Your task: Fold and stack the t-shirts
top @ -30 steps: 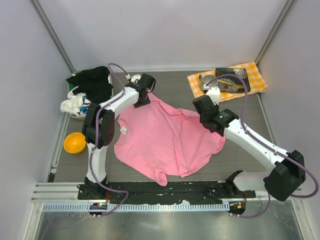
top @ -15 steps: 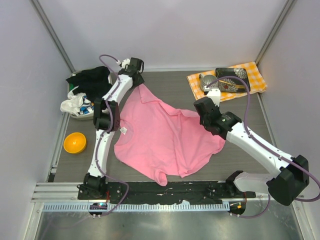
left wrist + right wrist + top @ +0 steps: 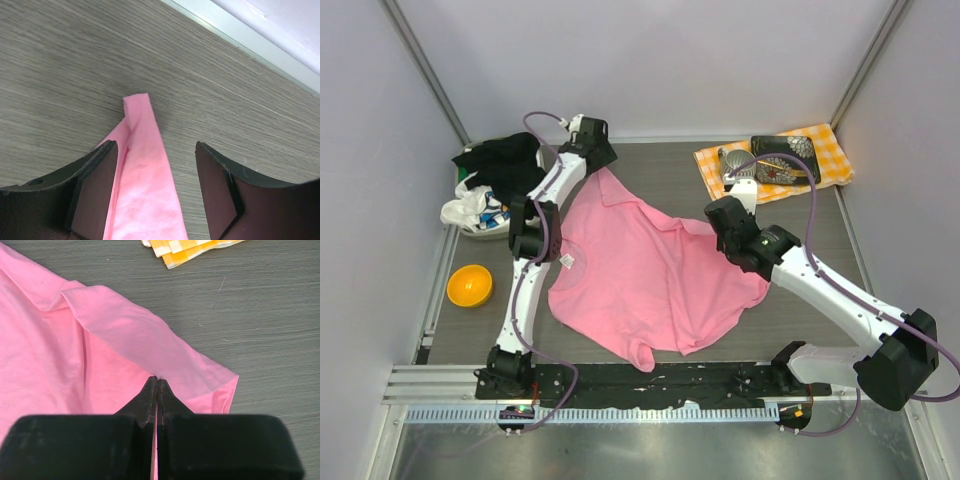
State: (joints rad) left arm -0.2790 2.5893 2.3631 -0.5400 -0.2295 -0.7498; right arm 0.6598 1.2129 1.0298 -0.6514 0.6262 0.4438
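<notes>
A pink t-shirt [image 3: 650, 280] lies spread and rumpled on the dark table. My left gripper [image 3: 597, 160] is at the shirt's far left corner, reaching toward the back. In the left wrist view it [image 3: 156, 167] is open, and the narrow folded tip of the shirt [image 3: 145, 150] lies on the table between the fingers. My right gripper [image 3: 717, 220] is at the shirt's far right edge. In the right wrist view it [image 3: 157, 381] is shut and empty, above the pink cloth [image 3: 125, 330].
A pile of black and white clothes [image 3: 492, 180] sits at the far left, with an orange bowl [image 3: 470, 285] in front of it. A yellow checked cloth [image 3: 775, 160] with dark items on it lies at the far right. The back wall's rail [image 3: 250, 37] is close ahead of the left gripper.
My left arm has stretched out toward the far left, drawing the shirt's corner out toward the back; it has barely moved in the last half second. The right gripper has shifted slightly.
</notes>
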